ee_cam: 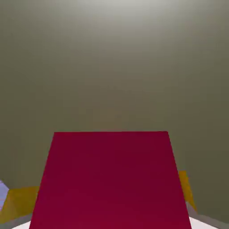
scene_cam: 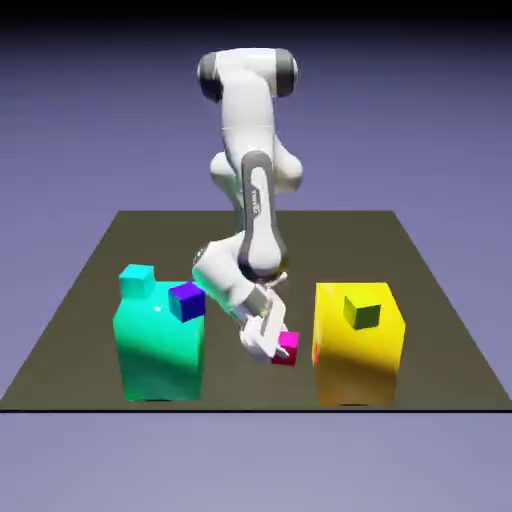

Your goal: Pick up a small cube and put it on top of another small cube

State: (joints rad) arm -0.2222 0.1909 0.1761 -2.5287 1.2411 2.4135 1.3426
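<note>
magenta small cube (scene_cam: 288, 345) between the jaws, filling hand view

No readable text, labels, brands, numbers or signs anywhere, small dark marking on the arm's forearm link (scene_cam: 254, 205) too blurred to read

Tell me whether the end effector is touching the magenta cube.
Touching: in the hand view the small cube fills the space between the fingertips; in the exterior view the end effector clasps it.
</note>
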